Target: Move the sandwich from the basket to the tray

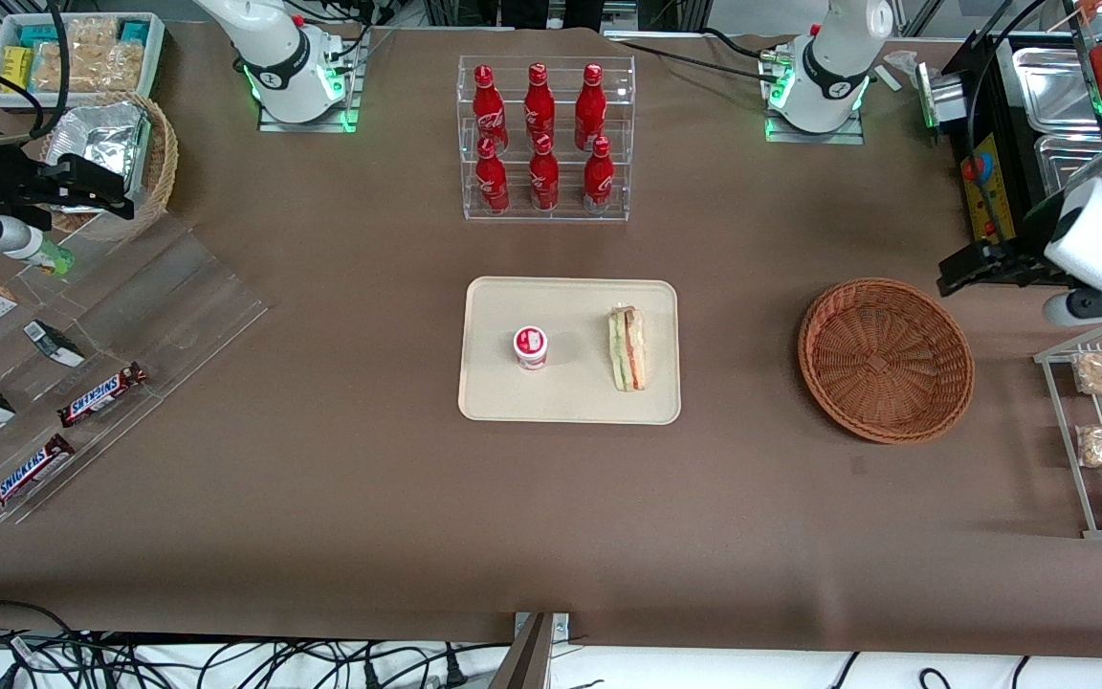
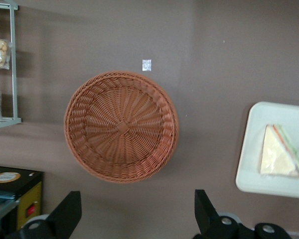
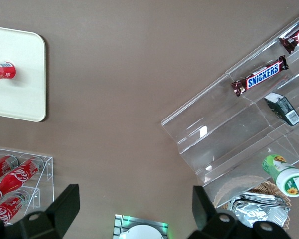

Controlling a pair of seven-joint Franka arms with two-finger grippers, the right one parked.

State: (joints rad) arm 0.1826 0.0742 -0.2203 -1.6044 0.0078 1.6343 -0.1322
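Sandwich [image 1: 628, 348] is recorded lying on the tray [image 1: 570, 402], near the tray edge that faces the basket [image 1: 886, 360]. A small red-and-white cup [image 1: 531, 347] is seen on the same tray, apart from the sandwich. The basket is noted on the desk [image 1: 341, 498] toward the working arm's end, well apart from the tray, with nothing in it. The gripper [image 1: 977, 260] is seen near the basket, raised above the desk, though its outline is partly lost against dark equipment.

Left wrist view: the gripper [image 2: 137, 219] is seen spread open with nothing held between its fingers [image 2: 65, 215]. The basket [image 2: 121, 126] is viewed from above, and the sandwich [image 2: 281, 158] is seen resting on the tray [image 2: 254, 149].
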